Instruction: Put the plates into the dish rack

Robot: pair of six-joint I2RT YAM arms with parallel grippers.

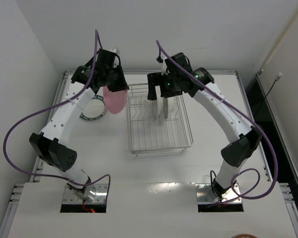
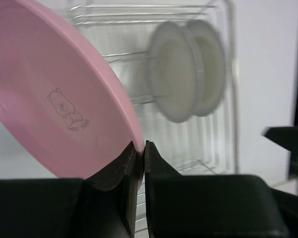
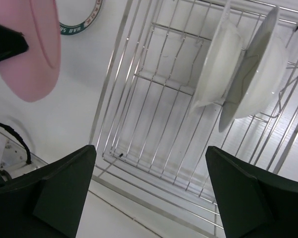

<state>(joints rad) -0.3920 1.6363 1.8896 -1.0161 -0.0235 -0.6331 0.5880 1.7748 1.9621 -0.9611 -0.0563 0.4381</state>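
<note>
Half done, we judge: two white plates stand in the rack, the left claw pinches the pink plate beside it, the patterned plate lies outside; right claw wide.

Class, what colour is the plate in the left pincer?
Pink plate, best in the left wrist view.

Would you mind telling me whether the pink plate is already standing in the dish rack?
No, the pink plate hangs pinched in the left gripper, outside the dish rack.
</note>
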